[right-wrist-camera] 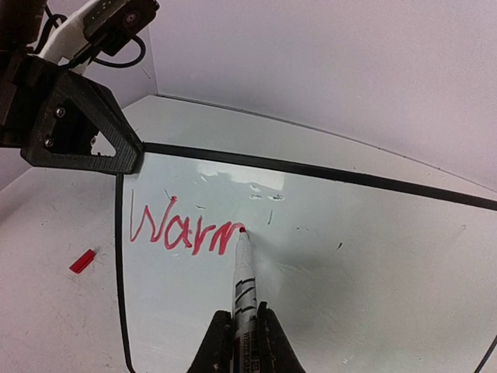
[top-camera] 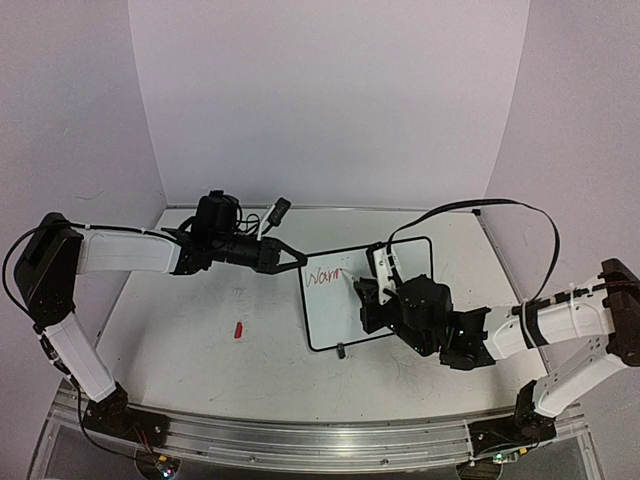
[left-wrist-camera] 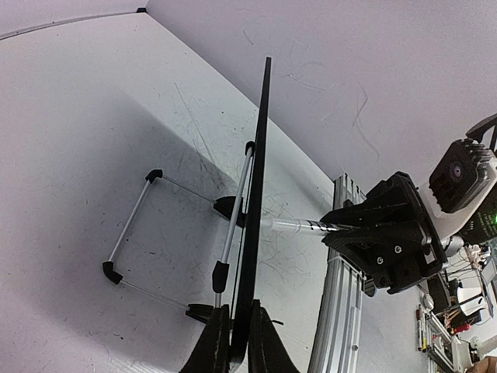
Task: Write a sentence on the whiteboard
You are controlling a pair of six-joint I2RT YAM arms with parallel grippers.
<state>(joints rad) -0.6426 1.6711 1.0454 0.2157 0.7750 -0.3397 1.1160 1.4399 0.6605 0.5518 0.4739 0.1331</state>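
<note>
Although the red handwritten sentence (right-wrist-camera: 186, 231) so far reads only about "Warm", I judge the task barely begun: the rest of the words remain to be written. The right gripper (right-wrist-camera: 245, 325) is closed narrowly on a slim white-barrelled red marker (right-wrist-camera: 244, 276), whose tip touches the small rectangular black-framed whiteboard (right-wrist-camera: 349, 264) just ahead of its fingers, at the last letter's end. The left gripper (left-wrist-camera: 239, 342), also nearly shut, pinches that whiteboard's thin edge between its fingers, steadying it near the writing's start.

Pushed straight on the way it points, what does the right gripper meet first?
The whiteboard: the marker in the right gripper has its tip seemingly on the board face, beside the red writing.
</note>
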